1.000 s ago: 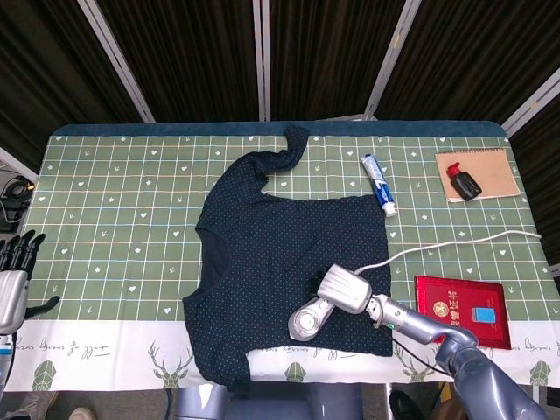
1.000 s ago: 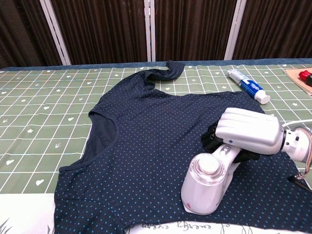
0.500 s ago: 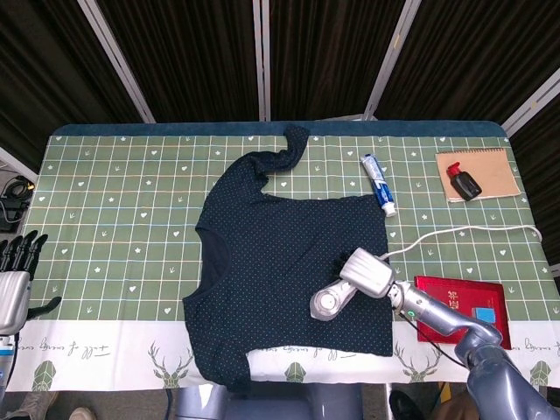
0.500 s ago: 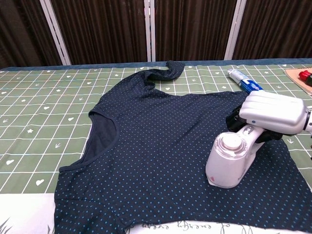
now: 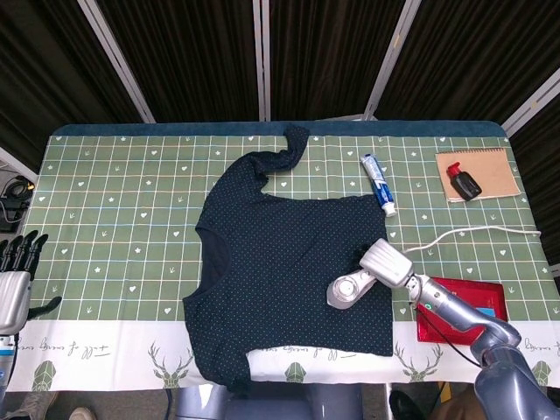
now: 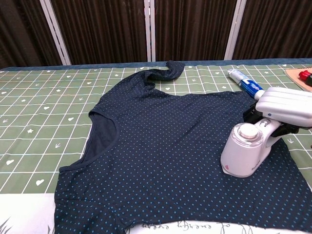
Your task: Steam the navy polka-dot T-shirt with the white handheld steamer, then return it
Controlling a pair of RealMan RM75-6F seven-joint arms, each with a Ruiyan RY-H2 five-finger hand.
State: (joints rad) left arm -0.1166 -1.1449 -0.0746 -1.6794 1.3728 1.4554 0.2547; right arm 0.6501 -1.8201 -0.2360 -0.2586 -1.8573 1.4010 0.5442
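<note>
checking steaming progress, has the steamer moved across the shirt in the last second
Yes. The white steamer, held by the right hand, slid toward the T-shirt's right edge, nearer the red booklet.

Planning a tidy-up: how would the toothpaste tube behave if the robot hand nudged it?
The toothpaste tube lies flat on the tablecloth, so it would probably slide, not tip. Its round cap end might let it pivot. It looks soft, likely denting under a squeeze.

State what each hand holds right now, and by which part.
The right hand grips the white handheld steamer by its handle, head down on the navy polka-dot T-shirt. The left hand holds nothing, off the table's left edge.
</note>
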